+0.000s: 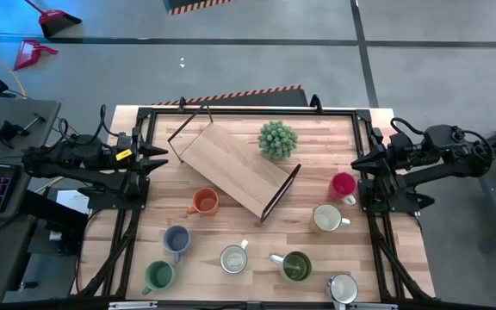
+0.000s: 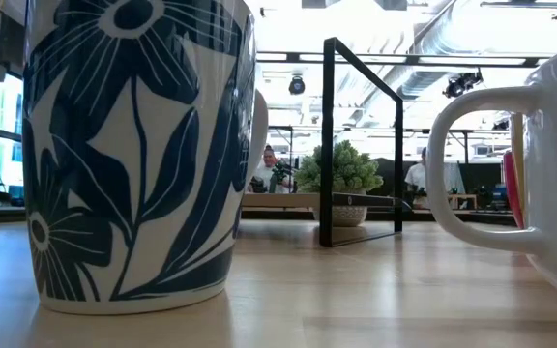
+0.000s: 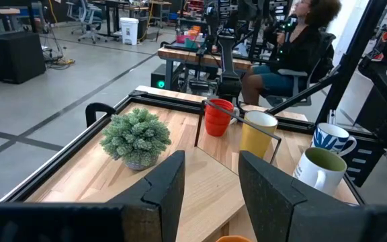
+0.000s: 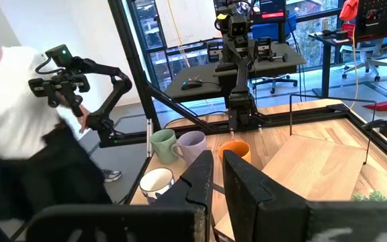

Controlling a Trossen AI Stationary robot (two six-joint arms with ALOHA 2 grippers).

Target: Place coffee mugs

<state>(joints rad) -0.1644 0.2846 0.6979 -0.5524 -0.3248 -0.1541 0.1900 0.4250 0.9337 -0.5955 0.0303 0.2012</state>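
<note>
Several coffee mugs stand upright on the wooden table: orange, blue-grey, bright green, blue-patterned white, dark olive, white, cream and red. My left gripper is raised over the table's left edge, open, with nothing between its fingers. My right gripper is raised over the right edge, shut and holding nothing. In the low view the patterned mug and a white mug fill the foreground.
A wooden shelf board in a black wire frame lies slanted across the table's middle. A spiky green potted plant stands beside it toward the far edge. A black rail frames the tabletop. People sit at desks beyond the table.
</note>
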